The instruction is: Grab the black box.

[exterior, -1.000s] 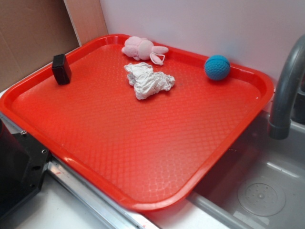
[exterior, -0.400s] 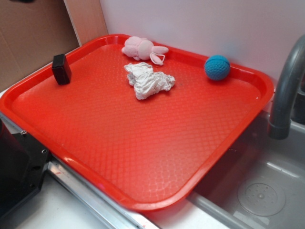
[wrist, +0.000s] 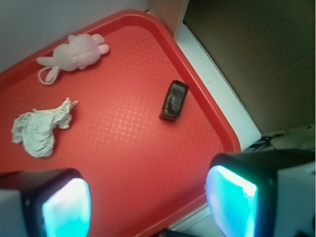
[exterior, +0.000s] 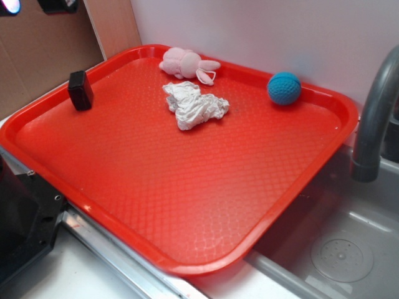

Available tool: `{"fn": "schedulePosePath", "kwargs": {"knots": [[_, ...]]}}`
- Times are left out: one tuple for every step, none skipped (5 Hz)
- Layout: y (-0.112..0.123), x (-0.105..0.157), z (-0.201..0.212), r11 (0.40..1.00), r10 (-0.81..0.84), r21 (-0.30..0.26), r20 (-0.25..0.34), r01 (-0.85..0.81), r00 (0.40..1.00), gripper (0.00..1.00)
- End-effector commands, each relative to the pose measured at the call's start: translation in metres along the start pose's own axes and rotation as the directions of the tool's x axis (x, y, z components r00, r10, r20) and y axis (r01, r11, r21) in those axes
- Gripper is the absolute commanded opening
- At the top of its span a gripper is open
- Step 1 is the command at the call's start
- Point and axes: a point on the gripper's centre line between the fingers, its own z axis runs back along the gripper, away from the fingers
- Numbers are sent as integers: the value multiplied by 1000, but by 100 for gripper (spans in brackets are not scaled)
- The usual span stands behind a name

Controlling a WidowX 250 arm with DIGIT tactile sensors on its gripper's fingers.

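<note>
Wrist view: black box (wrist: 174, 100) sits just inside tray (wrist: 217, 126) rim.

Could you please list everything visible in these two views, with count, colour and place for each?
red tray: one, red, fills most of the counter beside the sink
black box: one, matte black, on the tray by its left rim, standing apart from the other things
pink plush toy: one, pale pink, far end of the tray near the wall
white cloth: one, white, crumpled, just in front of the plush toy
blue ball: one, blue, far right corner of the tray
faucet: one, grey, right of the tray
sink: one, grey, lower right
cardboard: one panel, brown, behind the tray's left side
hand: one, black with glowing cyan pads, open, above the tray's edge near the black box
</note>
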Motion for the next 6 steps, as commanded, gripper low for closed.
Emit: {"fn": "schedulePosePath", "kwargs": {"knots": [[6, 4, 5, 1000, 13, 3, 13, -13, 1000, 100], [18, 35, -52, 994, 99, 64, -109, -92, 989, 100], [36, 57, -77, 982, 181, 74, -145, -172, 973, 100], [52, 60, -102, 952, 307, 76, -237, -297, 922, 100], [48, 51, -128, 903, 430, 139, -275, -406, 860, 100], [48, 51, -148, 901, 431, 161, -221, -403, 875, 100]]}}
